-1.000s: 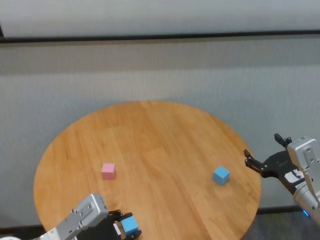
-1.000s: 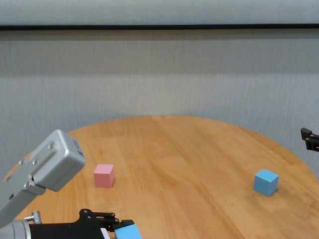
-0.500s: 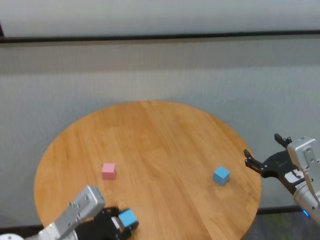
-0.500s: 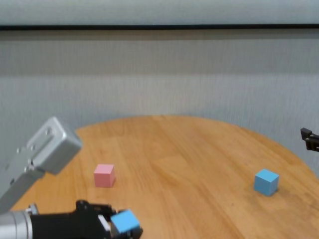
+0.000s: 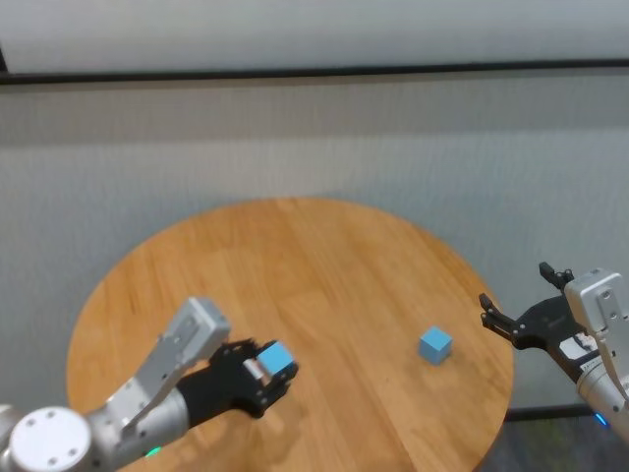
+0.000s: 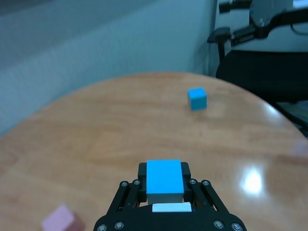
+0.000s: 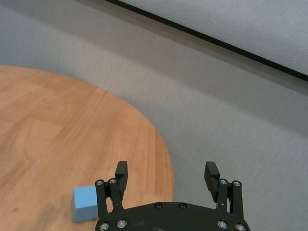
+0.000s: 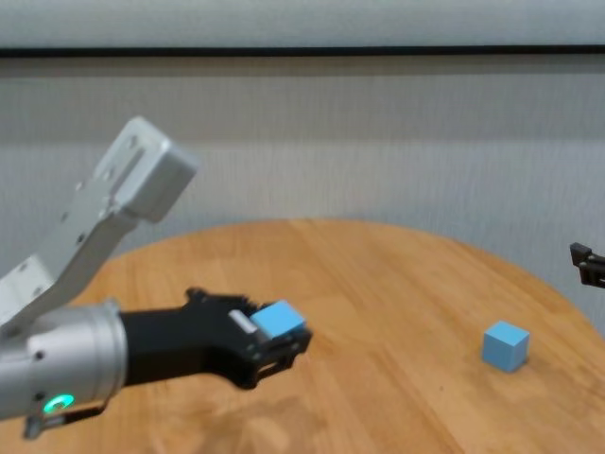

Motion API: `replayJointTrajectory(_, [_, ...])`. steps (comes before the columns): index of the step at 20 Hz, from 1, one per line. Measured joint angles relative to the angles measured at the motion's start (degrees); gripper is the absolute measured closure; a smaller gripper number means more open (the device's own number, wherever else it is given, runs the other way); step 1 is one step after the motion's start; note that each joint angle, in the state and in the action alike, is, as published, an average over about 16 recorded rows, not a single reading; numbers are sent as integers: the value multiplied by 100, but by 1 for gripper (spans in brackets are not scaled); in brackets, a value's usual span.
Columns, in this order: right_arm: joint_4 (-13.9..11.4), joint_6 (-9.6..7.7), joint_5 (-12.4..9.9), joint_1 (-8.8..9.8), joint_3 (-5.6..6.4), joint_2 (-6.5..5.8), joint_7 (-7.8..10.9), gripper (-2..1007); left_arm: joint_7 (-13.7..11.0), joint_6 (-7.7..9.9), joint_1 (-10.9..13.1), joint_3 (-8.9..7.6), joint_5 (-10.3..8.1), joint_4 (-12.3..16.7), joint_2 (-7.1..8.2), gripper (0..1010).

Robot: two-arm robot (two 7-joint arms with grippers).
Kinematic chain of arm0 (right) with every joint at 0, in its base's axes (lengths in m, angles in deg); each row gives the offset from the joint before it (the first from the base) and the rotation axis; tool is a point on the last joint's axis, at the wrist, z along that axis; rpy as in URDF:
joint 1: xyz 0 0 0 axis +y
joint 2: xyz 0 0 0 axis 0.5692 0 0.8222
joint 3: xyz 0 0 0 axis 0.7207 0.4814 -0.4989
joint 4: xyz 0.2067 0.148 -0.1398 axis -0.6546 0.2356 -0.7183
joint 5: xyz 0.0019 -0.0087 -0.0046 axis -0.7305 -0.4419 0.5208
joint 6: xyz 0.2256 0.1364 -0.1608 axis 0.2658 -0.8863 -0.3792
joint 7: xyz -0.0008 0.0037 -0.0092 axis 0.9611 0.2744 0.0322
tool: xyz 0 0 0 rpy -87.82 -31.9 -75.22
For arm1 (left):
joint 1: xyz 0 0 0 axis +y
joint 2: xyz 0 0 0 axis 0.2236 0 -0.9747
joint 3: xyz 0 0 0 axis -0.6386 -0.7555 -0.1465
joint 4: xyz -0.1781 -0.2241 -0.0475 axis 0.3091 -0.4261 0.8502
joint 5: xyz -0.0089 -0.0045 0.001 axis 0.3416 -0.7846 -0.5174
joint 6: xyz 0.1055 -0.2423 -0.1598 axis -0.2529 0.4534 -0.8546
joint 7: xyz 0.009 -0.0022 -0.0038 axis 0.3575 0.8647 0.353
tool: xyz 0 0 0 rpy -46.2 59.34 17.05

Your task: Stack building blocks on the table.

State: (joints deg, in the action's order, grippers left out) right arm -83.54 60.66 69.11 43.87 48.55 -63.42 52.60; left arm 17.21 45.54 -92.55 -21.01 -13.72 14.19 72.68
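My left gripper (image 5: 271,365) is shut on a light blue block (image 5: 278,357) and holds it in the air over the near left part of the round wooden table (image 5: 324,265). In the left wrist view that block (image 6: 164,176) sits between the fingers, with the pink block (image 6: 60,219) on the table below it. My left arm hides the pink block in the head and chest views. A second light blue block (image 5: 434,345) rests near the table's right edge. My right gripper (image 5: 514,287) hangs open just beyond that edge, close to this block (image 7: 86,203).
A grey wall with a dark strip runs behind the table. The left wrist view shows a black chair (image 6: 262,72) past the table's far rim. The second light blue block lies between the two arms.
My left gripper closed on the blue block, lifted it off the table's near edge and carried it up and forward over the table. The right arm stayed still.
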Motion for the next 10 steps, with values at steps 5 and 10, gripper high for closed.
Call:
replayJointTrajectory(5, [0,0,0,0,0,0,0,0,55,68,-327,72,48,-256,-310,614])
replayJointTrajectory(10, [0,0,0,0,0,0,0,0,84,101,-656,154,89,-668,-623,614])
